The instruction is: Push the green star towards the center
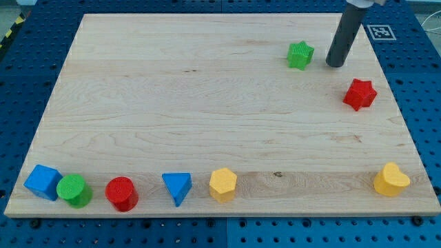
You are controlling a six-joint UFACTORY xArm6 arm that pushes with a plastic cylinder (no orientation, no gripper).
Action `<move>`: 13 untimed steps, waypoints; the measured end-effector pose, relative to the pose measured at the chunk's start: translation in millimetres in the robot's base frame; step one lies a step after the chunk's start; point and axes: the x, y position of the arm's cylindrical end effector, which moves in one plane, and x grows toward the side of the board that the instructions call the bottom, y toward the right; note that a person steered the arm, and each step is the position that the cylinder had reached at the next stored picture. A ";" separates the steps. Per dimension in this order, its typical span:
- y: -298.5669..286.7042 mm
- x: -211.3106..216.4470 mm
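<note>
While my tip (335, 65) stands just right of the one green star (300, 55) (not touching), the worktop (207, 103) carries eight blocks; I have no fingers.

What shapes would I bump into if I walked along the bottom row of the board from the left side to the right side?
Blue cube → green cylinder → red cylinder → blue triangle → yellow hexagon → yellow heart.
</note>
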 end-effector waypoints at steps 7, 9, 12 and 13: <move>-65.6 -7.5; -66.5 50.7; -58.7 30.8; -61.3 10.1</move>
